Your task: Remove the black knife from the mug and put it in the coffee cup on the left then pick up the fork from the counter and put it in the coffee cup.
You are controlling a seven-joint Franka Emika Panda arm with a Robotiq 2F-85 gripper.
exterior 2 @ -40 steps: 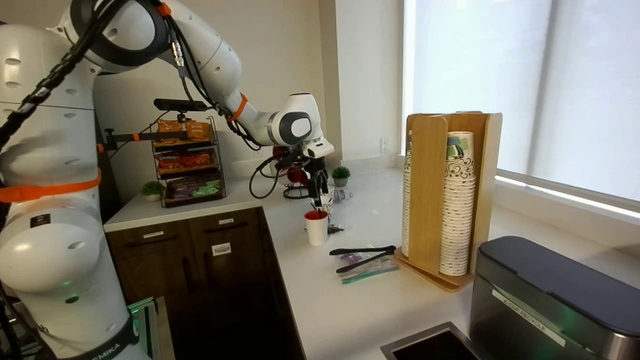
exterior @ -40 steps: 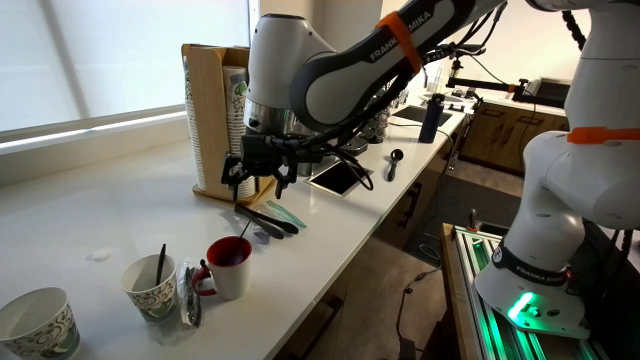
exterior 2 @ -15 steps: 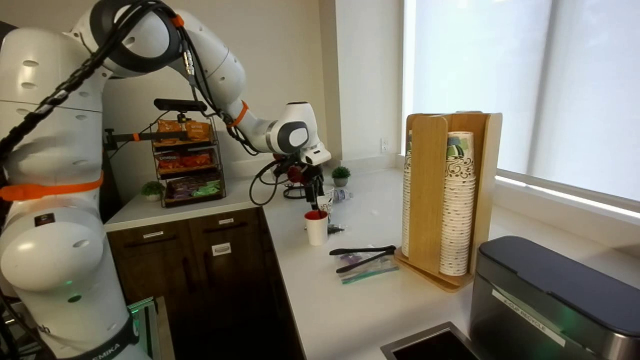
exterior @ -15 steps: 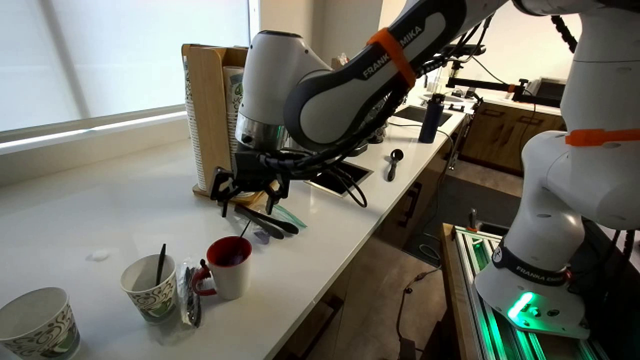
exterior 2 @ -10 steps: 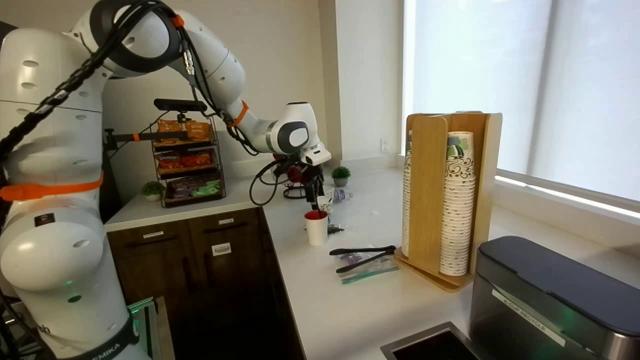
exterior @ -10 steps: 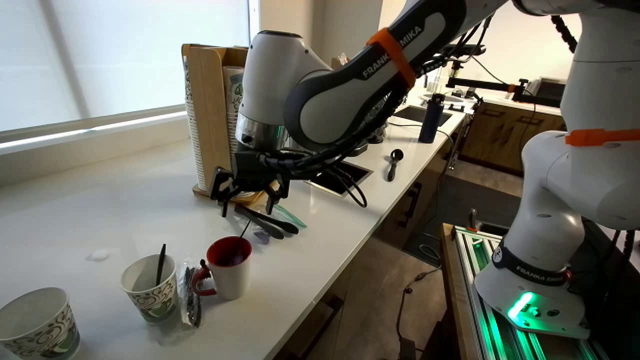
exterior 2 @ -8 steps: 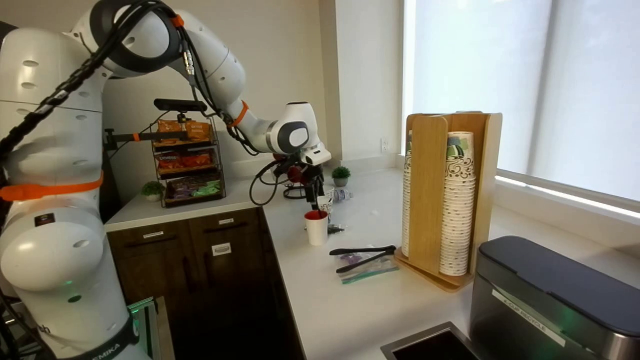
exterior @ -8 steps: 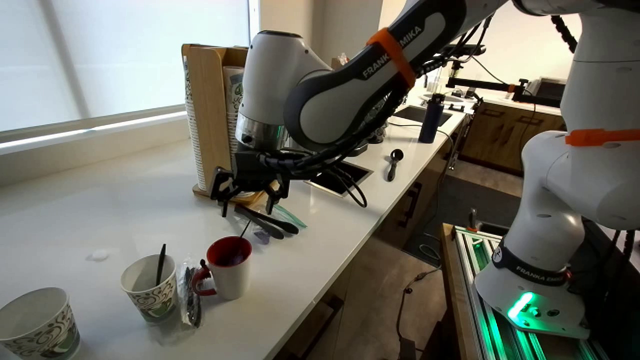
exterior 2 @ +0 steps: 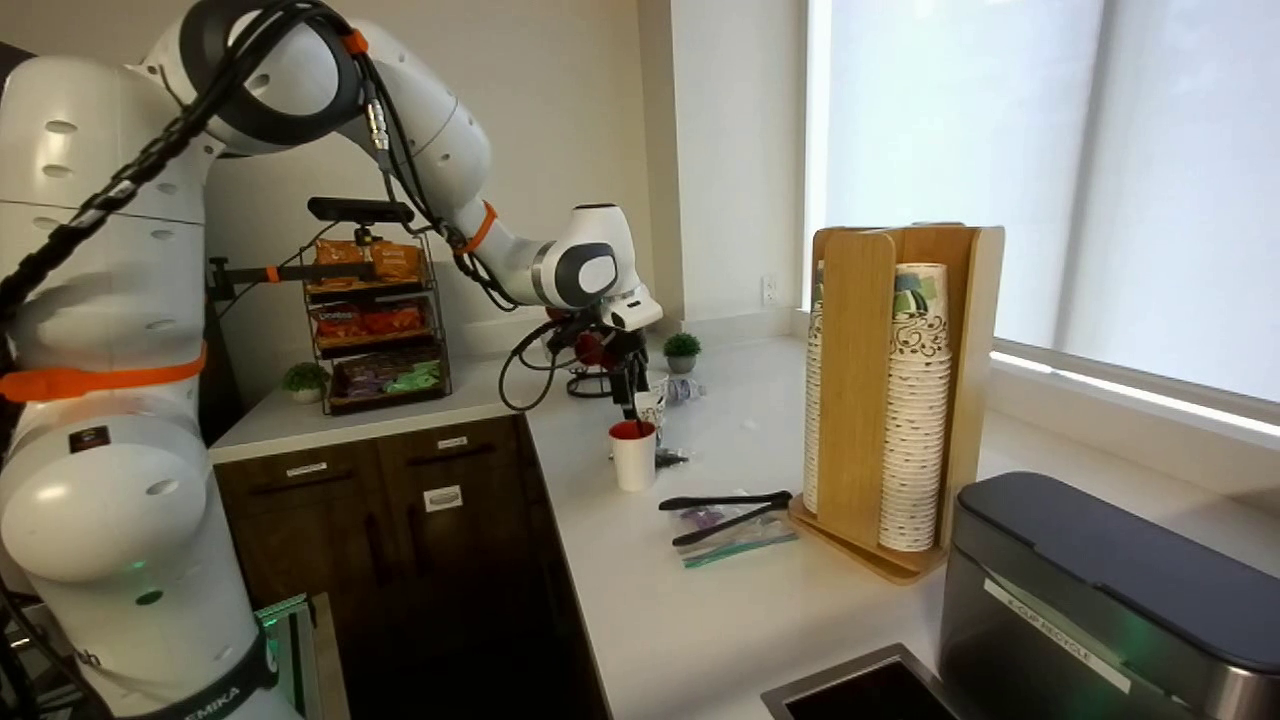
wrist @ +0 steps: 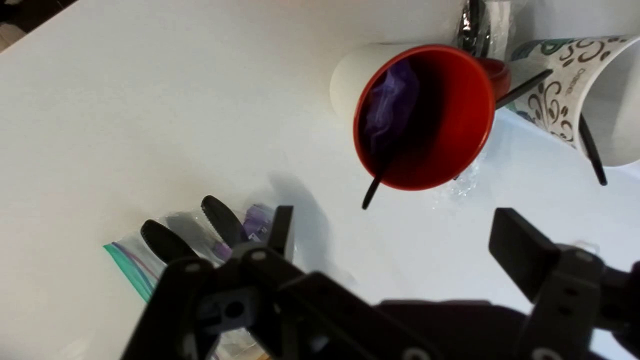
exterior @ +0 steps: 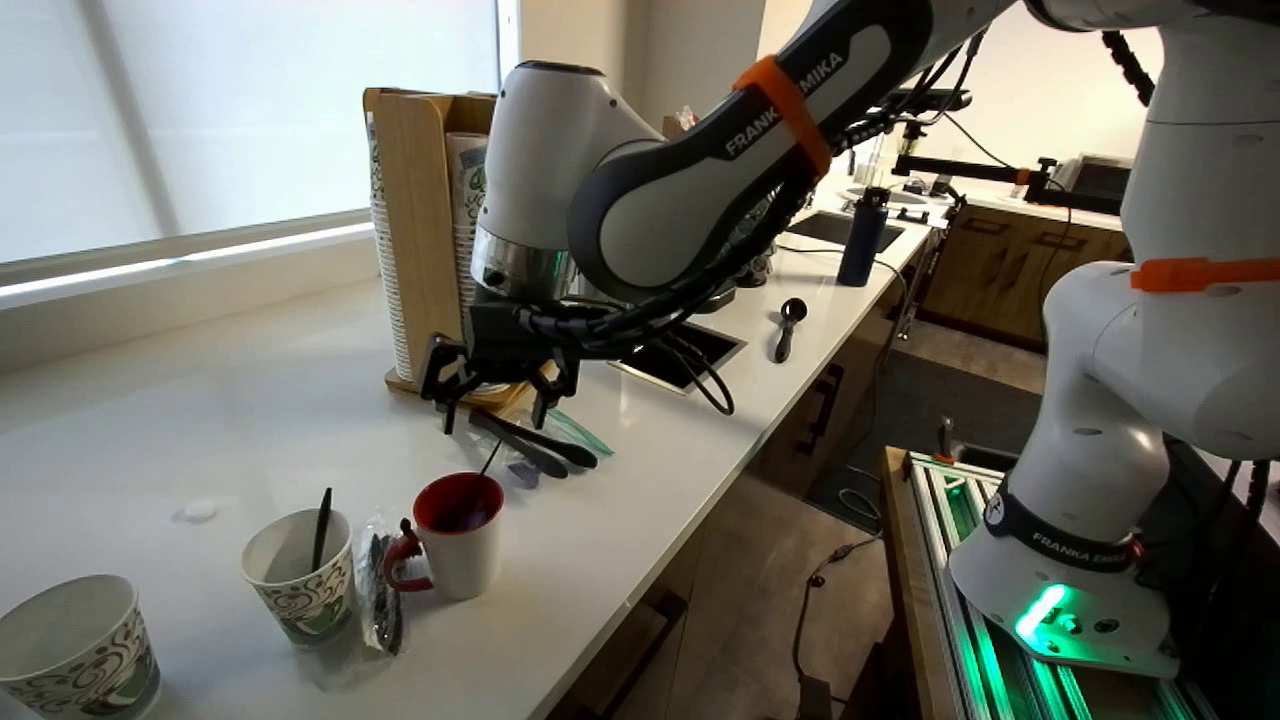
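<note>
The white mug with a red inside stands upright on the counter; it also shows in the wrist view. A thin black handle, the knife's, sticks out over its rim. My gripper is open and empty above the counter, just beyond that handle. In the wrist view the handle's tip lies ahead of the gap between my fingertips. A swirl-patterned paper coffee cup beside the mug holds a black utensil. I cannot make out which black utensil is the fork.
Another paper cup stands at the near left. Wrapped black utensils lie between cup and mug. A second black handle crosses the mug's handle. Black tongs-like pieces lie on a zip bag near the wooden cup holder.
Since the oldest frames my open gripper has come lower, and further left in an exterior view, nearer the mug. Over the last second nothing has visibly moved.
</note>
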